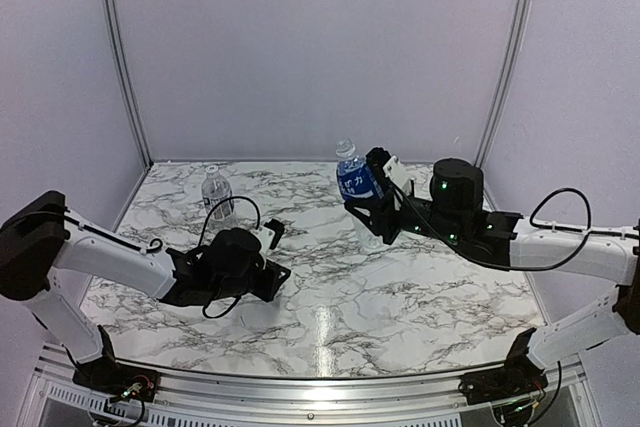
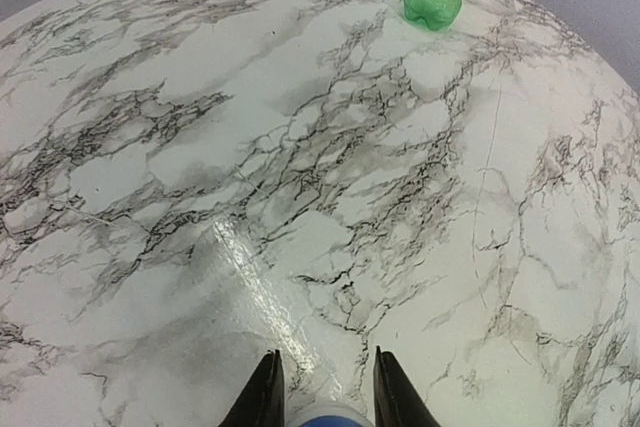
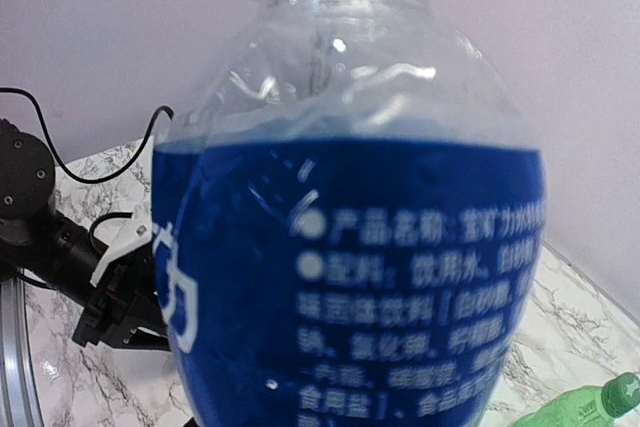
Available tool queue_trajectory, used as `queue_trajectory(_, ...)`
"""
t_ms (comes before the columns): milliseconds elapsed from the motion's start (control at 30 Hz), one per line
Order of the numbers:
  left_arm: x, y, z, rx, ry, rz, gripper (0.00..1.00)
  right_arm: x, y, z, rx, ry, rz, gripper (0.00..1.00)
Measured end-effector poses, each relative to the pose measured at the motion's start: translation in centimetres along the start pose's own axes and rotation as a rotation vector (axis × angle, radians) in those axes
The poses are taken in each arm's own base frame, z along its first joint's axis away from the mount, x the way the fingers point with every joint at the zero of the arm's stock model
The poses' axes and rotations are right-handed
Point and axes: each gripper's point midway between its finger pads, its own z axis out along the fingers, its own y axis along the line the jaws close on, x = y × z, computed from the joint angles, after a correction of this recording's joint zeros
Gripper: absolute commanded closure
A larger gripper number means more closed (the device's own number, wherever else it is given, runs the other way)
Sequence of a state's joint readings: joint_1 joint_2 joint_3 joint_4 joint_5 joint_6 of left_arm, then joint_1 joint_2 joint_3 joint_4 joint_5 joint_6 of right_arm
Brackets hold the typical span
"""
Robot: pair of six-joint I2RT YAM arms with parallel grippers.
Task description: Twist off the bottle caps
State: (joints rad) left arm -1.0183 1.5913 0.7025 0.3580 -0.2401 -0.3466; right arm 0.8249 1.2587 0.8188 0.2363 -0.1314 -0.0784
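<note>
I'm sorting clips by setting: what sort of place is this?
Probably a robotics lab test booth: a marble-patterned table boxed in by plain pale wall panels and metal poles, with two robot arms bolted at its near edge.

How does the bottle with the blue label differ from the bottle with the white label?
The blue-label bottle is gripped by the right gripper; the white-label bottle stands free on the table. The blue-label bottle is near the back centre, the white-label bottle at the back left. Both are small and clear.
</note>
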Motion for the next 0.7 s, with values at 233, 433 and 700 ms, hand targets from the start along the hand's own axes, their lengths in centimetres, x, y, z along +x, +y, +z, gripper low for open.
queue_trajectory(233,2.4,-0.7,2.8,0.029,0.067,0.027,0.81,0.4,0.3,0.0,-0.017,0.008,0.005,0.68)
queue_trajectory(433,2.9,-1.3,4.0,0.055,0.069,0.024,0.80,0.6,0.3,0.1,-0.020,0.014,0.008,0.68)
queue_trajectory(700,3.9,-1.5,4.8,0.071,0.093,0.029,0.60,1.1,0.4,0.4,-0.027,0.029,0.013,0.68)
